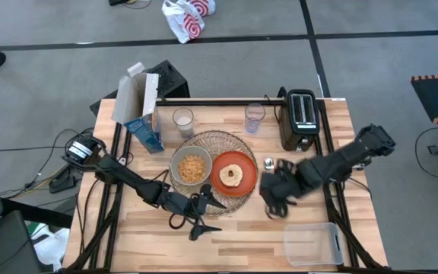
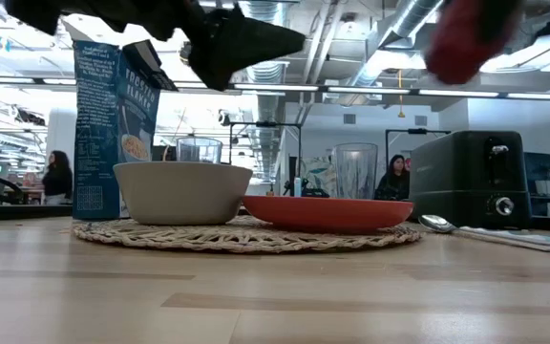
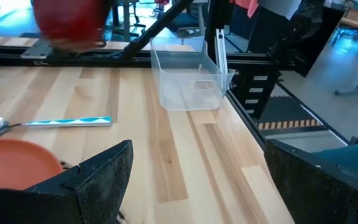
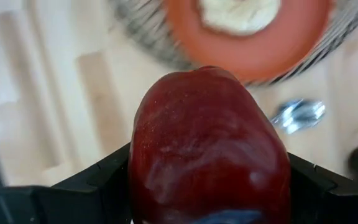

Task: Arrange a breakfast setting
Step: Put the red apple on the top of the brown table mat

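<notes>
The round wire mat (image 1: 217,141) lies mid-table. On it stand the grey bowl (image 1: 192,167) with cereal and the orange plate (image 1: 233,173) bearing the round bread (image 1: 232,175). Two clear glasses (image 1: 182,119) (image 1: 255,116) and the blue-white cereal box (image 1: 147,125) stand behind the mat. The metal spoon (image 2: 485,232) lies right of the plate. My right gripper (image 1: 276,194) is shut on the red apple (image 4: 210,143), above the table right of the plate. My left gripper (image 1: 206,214) is open and empty near the mat's near edge. My right gripper pinches the apple's two opposite sides (image 4: 140,168) between its two fingers (image 4: 98,180). The fingers slant down from the table's right. The apple (image 2: 466,38) is lifted clear, well above the table top.
The black toaster (image 1: 299,118) stands at the far right, behind the spoon. The clear plastic tub (image 1: 314,242) stands at the near right corner. Bare wood lies along the near edge between my left gripper and the tub.
</notes>
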`<state>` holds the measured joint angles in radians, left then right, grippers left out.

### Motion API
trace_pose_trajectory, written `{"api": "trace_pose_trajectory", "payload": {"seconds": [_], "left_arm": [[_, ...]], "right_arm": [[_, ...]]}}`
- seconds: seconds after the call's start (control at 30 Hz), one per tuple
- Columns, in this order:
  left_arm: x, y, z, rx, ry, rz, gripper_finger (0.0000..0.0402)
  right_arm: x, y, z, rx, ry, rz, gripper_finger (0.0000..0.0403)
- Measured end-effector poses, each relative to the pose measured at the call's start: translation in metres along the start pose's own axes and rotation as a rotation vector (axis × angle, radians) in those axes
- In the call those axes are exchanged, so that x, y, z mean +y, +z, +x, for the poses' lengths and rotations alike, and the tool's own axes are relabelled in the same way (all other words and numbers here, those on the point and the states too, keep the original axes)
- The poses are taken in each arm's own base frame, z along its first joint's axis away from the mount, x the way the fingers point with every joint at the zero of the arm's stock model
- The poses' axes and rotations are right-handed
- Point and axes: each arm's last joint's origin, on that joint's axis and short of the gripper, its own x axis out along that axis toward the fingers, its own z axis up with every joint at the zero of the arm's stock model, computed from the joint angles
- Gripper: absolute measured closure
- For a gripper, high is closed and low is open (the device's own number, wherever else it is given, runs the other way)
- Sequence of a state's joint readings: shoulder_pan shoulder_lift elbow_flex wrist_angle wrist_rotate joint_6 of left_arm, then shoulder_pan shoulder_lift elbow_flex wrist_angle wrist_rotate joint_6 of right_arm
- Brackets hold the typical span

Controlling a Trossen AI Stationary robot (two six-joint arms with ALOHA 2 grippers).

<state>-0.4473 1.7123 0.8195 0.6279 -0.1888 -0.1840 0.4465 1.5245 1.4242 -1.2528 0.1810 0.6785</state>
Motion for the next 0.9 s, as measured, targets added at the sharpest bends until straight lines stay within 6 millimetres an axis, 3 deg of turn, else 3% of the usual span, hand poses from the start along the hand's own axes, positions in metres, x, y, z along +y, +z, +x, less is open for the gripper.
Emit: {"api": "trace_pose_trajectory", "payload": {"seconds": [0.1, 0.33, 0.53, 0.7, 0.9], "left_arm": [[0.0, -0.001, -0.013, -0.014, 0.001, 0.004, 0.0054], [0.003, -0.003, -0.066, -0.076, 0.095, -0.048, 0.0054], [0.008, -0.005, -0.104, -0.124, 0.092, -0.082, 0.0054], [0.009, -0.009, -0.118, -0.116, 0.095, -0.08, 0.0054], [0.009, -0.015, -0.121, -0.056, 0.13, -0.096, 0.0054]], "right_arm": [[-0.026, 0.022, 0.002, -0.022, -0.02, -0.023, 0.0098], [-0.083, 0.061, 0.0, -0.098, -0.064, -0.008, 0.0098], [-0.116, 0.104, 0.005, -0.109, -0.112, -0.026, 0.0098], [-0.136, 0.145, 0.017, -0.026, -0.145, -0.067, 0.0098], [-0.164, 0.19, 0.051, 0.047, -0.164, -0.103, 0.0098]]}}
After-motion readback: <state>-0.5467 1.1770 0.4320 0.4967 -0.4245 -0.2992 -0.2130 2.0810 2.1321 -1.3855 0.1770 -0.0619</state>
